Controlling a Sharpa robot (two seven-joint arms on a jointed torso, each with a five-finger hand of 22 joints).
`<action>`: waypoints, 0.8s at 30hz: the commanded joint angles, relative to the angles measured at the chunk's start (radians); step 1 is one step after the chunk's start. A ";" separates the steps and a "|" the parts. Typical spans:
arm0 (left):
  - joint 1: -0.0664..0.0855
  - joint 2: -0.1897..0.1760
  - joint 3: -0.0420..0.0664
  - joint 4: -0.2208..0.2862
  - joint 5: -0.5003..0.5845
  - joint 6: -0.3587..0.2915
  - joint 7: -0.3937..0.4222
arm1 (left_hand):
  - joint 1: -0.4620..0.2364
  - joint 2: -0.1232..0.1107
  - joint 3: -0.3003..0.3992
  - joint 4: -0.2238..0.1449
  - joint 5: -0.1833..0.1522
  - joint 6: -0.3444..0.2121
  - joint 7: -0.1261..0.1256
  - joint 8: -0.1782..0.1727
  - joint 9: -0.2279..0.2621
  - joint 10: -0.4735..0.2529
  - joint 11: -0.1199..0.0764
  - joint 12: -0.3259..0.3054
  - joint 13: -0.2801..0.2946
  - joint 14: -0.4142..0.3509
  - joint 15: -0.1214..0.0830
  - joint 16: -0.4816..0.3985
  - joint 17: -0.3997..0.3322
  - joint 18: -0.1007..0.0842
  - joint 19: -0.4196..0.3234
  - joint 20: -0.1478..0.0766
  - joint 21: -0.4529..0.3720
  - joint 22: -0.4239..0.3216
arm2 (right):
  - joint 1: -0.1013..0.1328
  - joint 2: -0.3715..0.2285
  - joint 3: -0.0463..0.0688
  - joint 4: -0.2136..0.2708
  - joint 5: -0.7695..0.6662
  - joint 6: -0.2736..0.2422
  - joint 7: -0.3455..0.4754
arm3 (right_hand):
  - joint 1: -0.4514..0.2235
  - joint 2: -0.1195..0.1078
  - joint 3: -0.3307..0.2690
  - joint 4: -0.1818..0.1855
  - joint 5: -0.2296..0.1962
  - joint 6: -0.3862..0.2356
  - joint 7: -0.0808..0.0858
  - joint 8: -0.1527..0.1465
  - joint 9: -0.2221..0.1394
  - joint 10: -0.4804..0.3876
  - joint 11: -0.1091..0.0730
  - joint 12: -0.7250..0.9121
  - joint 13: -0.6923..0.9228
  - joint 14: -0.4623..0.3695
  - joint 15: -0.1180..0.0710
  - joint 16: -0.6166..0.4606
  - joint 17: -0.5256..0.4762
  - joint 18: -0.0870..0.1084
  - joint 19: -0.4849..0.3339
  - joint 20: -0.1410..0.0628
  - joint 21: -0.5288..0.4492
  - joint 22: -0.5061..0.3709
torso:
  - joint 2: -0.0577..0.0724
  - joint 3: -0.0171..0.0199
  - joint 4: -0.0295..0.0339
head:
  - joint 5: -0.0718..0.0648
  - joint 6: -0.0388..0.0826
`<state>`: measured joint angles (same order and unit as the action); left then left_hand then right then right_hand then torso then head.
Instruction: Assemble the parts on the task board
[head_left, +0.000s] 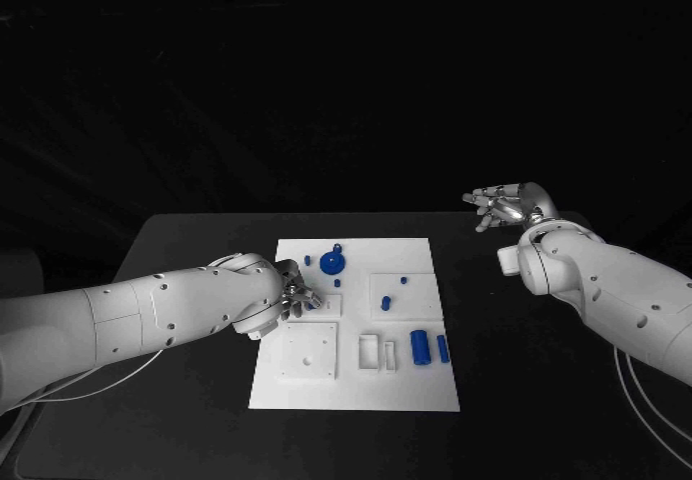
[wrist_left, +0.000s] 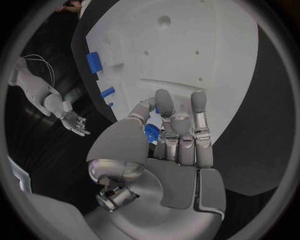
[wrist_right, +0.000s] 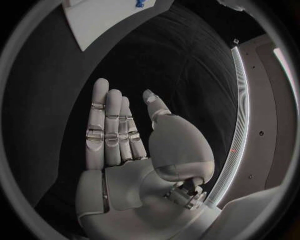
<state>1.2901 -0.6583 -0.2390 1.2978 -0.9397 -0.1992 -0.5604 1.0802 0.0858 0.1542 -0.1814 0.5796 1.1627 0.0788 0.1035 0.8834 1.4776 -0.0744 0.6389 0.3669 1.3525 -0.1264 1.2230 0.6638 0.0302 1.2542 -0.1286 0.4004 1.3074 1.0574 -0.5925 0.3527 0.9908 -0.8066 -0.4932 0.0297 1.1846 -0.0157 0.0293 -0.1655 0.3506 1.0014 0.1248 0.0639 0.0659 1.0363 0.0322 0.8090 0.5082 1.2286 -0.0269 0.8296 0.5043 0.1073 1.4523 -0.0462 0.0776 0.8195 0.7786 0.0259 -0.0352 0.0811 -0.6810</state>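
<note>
Parts (head_left: 421, 346) lie spread across the board; much remains. My left hand (head_left: 293, 300) pinches a blue piece (wrist_left: 151, 133); my right hand (head_left: 503, 207), upper right, hangs released.

We see a black, matte, rectangular table (head_left: 202, 240) before a fully dark background; beyond its far edge we cannot tell any wall.

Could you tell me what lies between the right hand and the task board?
Only bare black table in the head view: the right hand, open, hovers off the task board, beyond its far right corner.
</note>
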 joint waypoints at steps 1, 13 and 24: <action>0.001 0.001 -0.001 0.002 0.025 0.038 0.004 | 0.013 0.022 0.003 -0.001 -0.008 0.204 -0.134 0.003 0.158 0.037 -0.016 0.001 -0.002 0.003 -0.001 -0.003 -0.005 -0.006 -0.002 0.006 0.006 0.020 | 0.000 0.002 0.000 -0.001 -0.004 0.017 0.003 | -0.007 0.002 -0.002 0.000 0.003 -0.007 0.000 -0.001 0.000 -0.005 0.000 0.003 -0.001 -0.006 0.001 0.004 -0.001 -0.008 0.000 0.001 0.005 -0.001 | 0.000 0.0005 -0.0008 | -0.001 -0.001; 0.024 0.002 0.006 -0.004 0.074 0.141 0.001 | 0.050 0.073 -0.039 0.045 -0.216 0.151 -0.121 -0.004 0.181 0.035 -0.007 -0.048 -0.013 -0.023 -0.002 -0.041 -0.076 -0.027 -0.009 -0.009 -0.017 0.017 | 0.000 0.006 0.000 -0.008 -0.004 0.021 0.002 | -0.007 0.002 -0.002 0.000 0.003 -0.007 0.000 -0.001 0.000 -0.005 0.000 0.003 -0.001 -0.006 0.001 0.004 -0.001 -0.008 0.000 0.001 0.005 -0.001 | 0.000 0.0012 -0.0011 | -0.003 -0.003; 0.070 0.010 0.009 -0.023 0.098 0.208 -0.006 | 0.072 0.106 -0.071 0.061 -0.333 0.128 -0.117 0.000 0.201 0.033 -0.003 -0.067 0.001 -0.040 0.000 -0.026 -0.103 -0.030 -0.008 -0.009 -0.038 0.019 | -0.001 0.015 0.000 -0.018 -0.004 0.027 0.000 | -0.007 0.004 0.000 -0.001 0.004 -0.007 0.000 -0.001 0.000 -0.005 0.000 0.003 -0.001 -0.007 0.001 0.004 -0.002 -0.008 0.000 0.001 0.005 -0.003 | 0.000 0.0017 -0.0003 | -0.004 -0.004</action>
<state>1.3560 -0.6530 -0.2306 1.2759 -0.8688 -0.0538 -0.5636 1.1262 0.1539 0.0868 -0.1196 0.2585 1.1627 0.0788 0.1084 1.0856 1.4776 -0.0743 0.5747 0.3666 1.3196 -0.1267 1.1919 0.5613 0.0149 1.2468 -0.1360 0.3677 1.3079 1.0570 -0.5790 0.3526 0.9736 -0.8066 -0.4843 0.0269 1.1846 -0.0158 0.0294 -0.1655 0.3524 1.0015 0.1247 0.0639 0.0659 1.0363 0.0322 0.8089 0.5084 1.2286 -0.0269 0.8296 0.5032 0.1073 1.4522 -0.0462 0.0776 0.8174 0.7788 0.0277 -0.0359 0.0774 -0.6847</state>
